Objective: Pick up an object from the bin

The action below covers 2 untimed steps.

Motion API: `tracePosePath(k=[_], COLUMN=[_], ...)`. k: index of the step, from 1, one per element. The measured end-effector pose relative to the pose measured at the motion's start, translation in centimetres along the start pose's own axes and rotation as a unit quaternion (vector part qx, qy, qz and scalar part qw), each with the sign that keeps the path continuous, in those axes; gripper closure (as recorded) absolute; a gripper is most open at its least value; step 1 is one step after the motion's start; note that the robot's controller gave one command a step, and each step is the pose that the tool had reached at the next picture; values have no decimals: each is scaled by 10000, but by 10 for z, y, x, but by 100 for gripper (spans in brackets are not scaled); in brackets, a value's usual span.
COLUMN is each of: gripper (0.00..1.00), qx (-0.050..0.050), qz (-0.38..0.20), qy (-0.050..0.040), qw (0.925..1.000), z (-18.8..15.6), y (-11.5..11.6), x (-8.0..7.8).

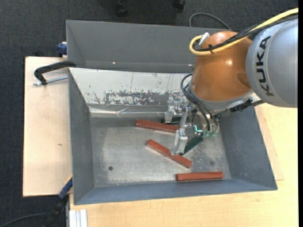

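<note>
My gripper (183,149) hangs low in the right half of the bin, under the orange wrist cover. Its fingers stand a little apart, open, with nothing between them. Their tips are just above the right part of a reddish-brown flat stick (161,149) that lies slanted across the bin floor. A second stick of the same kind (152,125) lies behind the gripper, near the back wall. A third one (199,176) lies along the front wall, right of the middle.
The arm and its orange cover reach in from the right and hide the bin's back right corner. The bin's sloped walls rise close around the gripper on the right. Bare floor stretches over the left half.
</note>
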State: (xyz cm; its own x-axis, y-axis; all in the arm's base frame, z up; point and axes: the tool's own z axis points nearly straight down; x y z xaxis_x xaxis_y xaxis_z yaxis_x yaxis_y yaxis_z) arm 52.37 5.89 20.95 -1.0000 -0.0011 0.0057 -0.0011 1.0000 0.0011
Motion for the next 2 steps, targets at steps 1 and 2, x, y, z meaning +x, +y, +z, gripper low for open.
tracePosePath(k=[1, 2], gripper=[0, 0], qx=[1, -4], qz=[197, 198], qy=[8, -26], qw=[9998, 9998], z=[144, 143], y=[-7, -6], x=[10, 9])
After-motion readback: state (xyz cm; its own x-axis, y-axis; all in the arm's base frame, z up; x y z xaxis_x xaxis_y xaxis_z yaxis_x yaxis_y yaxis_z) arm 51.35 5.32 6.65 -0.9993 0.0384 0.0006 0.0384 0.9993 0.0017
